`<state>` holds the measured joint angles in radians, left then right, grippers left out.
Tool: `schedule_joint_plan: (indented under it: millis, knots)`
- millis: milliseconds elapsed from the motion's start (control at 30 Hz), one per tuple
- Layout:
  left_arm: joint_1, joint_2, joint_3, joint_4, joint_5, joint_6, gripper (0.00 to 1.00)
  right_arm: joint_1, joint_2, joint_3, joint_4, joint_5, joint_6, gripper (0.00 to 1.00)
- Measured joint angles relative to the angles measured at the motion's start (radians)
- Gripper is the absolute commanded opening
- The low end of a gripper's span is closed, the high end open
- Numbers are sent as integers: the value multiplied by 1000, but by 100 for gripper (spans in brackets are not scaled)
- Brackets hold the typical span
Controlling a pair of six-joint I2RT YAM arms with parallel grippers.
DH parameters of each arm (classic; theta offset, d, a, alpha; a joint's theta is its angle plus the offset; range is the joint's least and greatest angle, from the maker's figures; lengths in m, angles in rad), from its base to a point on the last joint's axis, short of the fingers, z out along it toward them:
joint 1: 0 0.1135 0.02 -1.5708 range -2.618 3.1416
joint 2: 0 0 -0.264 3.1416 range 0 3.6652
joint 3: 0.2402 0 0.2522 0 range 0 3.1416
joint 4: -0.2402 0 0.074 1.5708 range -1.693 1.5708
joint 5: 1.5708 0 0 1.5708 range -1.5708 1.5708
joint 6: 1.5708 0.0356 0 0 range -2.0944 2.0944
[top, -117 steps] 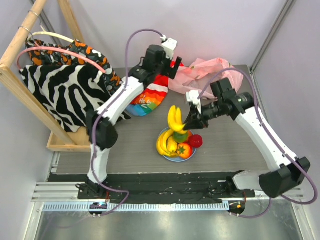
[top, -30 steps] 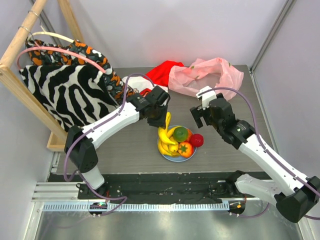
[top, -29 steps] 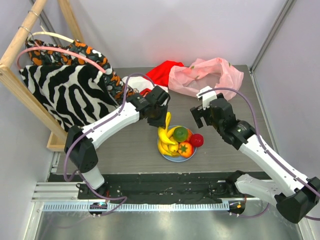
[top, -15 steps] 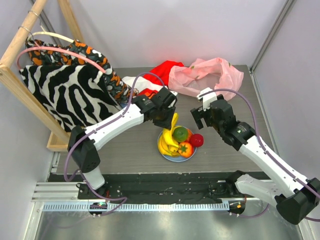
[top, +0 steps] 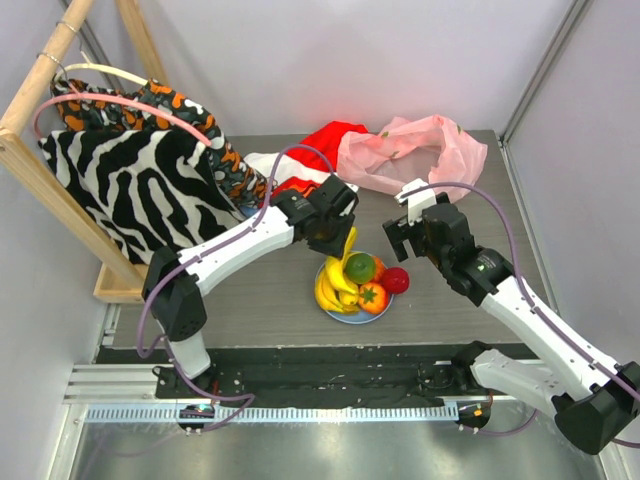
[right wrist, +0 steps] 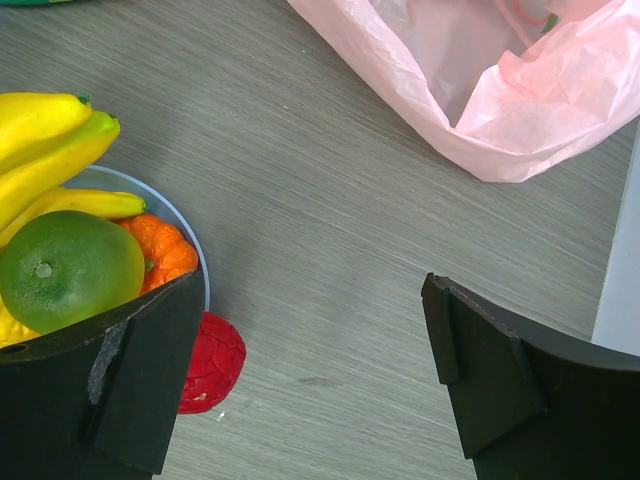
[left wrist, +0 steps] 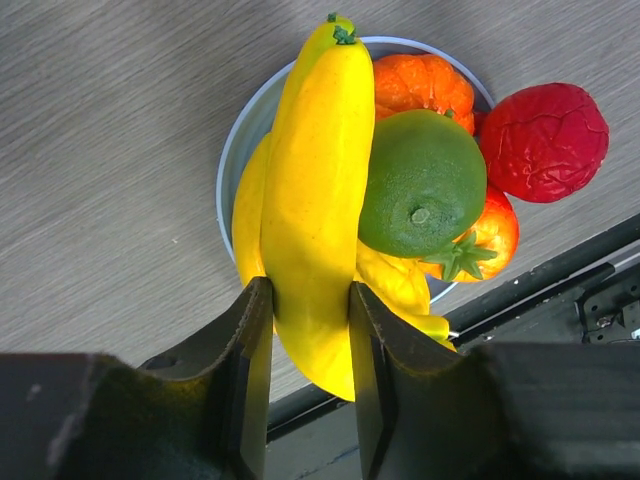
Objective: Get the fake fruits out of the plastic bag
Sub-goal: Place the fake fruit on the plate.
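On a light-blue plate lie a yellow banana bunch, a green round fruit and an orange-red fruit with a green top. A red round fruit rests on the table against the plate's right rim. My left gripper is starting to open on another banana bunch, held over the plate. Wide open, my right gripper hovers right of the plate. The pink plastic bag lies crumpled behind it.
A red cloth and a rainbow-striped cloth lie at the back centre. Zebra-print fabric hangs on a wooden rack at the left. A wall post borders the right side.
My left gripper has moved toward me and down and taken hold of the banana bunch over the plate. The right arm has drifted slightly toward me, its gripper now opened.
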<state>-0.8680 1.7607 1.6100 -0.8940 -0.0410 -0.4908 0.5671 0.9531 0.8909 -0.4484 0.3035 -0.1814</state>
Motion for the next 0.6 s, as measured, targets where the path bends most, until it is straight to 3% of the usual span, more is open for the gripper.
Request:
schedule_joint_plan:
  millis: [300, 600]
  knots:
    - [0, 15, 6, 3, 22, 0, 59, -5, -5, -3, 2, -3, 1, 99]
    - [0, 15, 6, 5, 27, -2, 72, -8, -4, -3, 6, -9, 0, 100]
